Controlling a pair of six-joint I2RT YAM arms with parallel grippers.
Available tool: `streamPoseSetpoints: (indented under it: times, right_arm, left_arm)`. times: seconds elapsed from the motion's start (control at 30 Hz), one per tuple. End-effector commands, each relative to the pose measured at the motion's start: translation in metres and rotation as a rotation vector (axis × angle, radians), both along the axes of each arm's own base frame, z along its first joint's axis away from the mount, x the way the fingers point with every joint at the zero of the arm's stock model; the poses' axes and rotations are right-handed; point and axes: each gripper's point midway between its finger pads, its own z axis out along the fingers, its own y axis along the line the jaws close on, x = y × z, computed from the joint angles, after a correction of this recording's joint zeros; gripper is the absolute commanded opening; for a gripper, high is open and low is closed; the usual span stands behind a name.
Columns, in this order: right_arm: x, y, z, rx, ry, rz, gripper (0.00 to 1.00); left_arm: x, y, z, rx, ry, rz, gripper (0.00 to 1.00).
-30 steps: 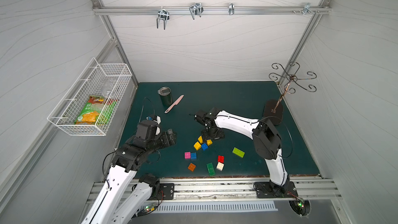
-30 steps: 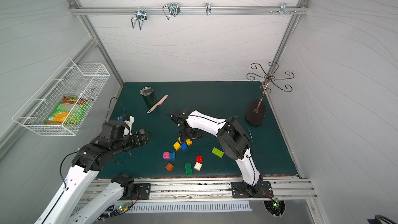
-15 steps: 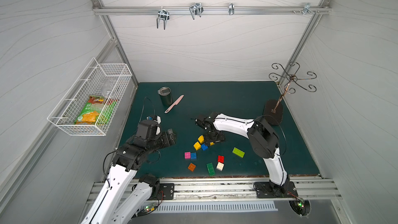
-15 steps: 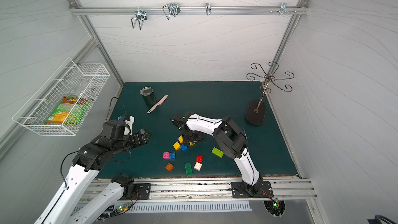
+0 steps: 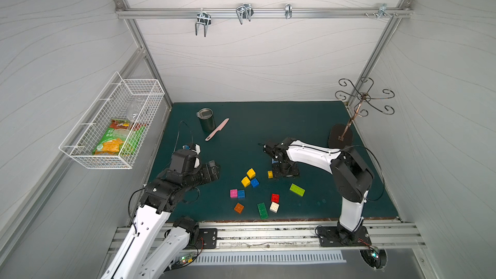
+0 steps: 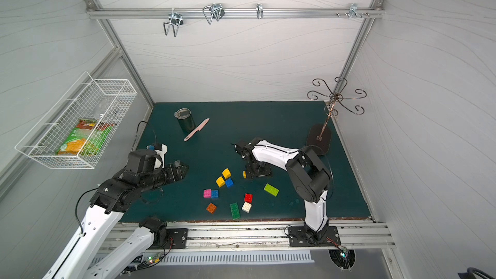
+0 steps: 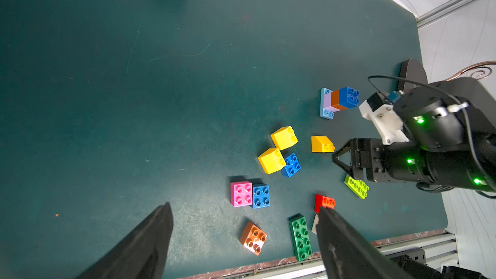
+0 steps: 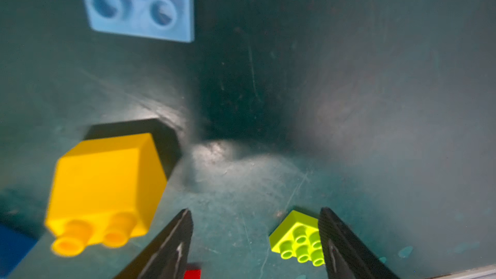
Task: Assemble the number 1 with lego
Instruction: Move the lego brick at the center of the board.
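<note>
Lego [image 7: 284,137], studded glossy plastic, square, oblong

Fifteen bricks [image 7: 284,137], four of them stacked. One cup [image 5: 206,123], one knife [image 5: 218,128], one wire basket [image 5: 146,95], one hook stand [image 5: 341,136].

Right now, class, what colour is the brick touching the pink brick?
Blue; the brick shows best in the left wrist view.
</note>
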Motion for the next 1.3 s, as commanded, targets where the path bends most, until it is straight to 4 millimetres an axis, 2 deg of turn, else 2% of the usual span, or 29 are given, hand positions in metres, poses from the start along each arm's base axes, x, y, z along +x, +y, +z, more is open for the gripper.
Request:
streamPoseSetpoints:
  times: [0.0, 0.13, 0.3, 0.43, 0.57, 0.83, 1.0, 1.27]
  right_arm:
    - [-0.004, 0.01, 0.014, 0.066, -0.009, 0.003, 0.76]
    - [-0.004, 0.018, 0.027, 0.152, -0.031, -0.037, 0.76]
    - [0.017, 0.021, 0.037, 0.336, -0.09, -0.12, 0.75]
    - [0.035, 0.004, 0.046, 0.407, -0.17, -0.226, 0.74]
    - [0.046, -0.018, 0.042, 0.387, -0.179, -0.323, 0.55]
    - [0.078, -0.017, 0.016, 0.32, -0.145, -0.304, 0.09]
    - [0.094, -0.009, 0.005, 0.318, -0.149, -0.31, 0.0]
    - [0.1, 0.011, -0.021, 0.34, -0.101, -0.31, 0.0]
  left_arm:
    - [0.004, 0.002, 0.009, -0.002, -0.042, 0.015, 0.89]
    - [0.004, 0.002, 0.01, -0.004, -0.044, 0.015, 0.89]
    - [0.003, 0.002, 0.01, -0.005, -0.046, 0.013, 0.89]
    - [0.004, 0.001, 0.01, -0.006, -0.045, 0.01, 0.89]
    - [0.004, 0.001, 0.011, -0.007, -0.047, 0.01, 0.89]
    - [0.004, 0.002, 0.01, -0.005, -0.046, 0.012, 0.89]
    - [0.005, 0.001, 0.009, -0.004, -0.038, 0.011, 0.89]
    - [0.005, 0.001, 0.008, -0.004, -0.036, 0.009, 0.89]
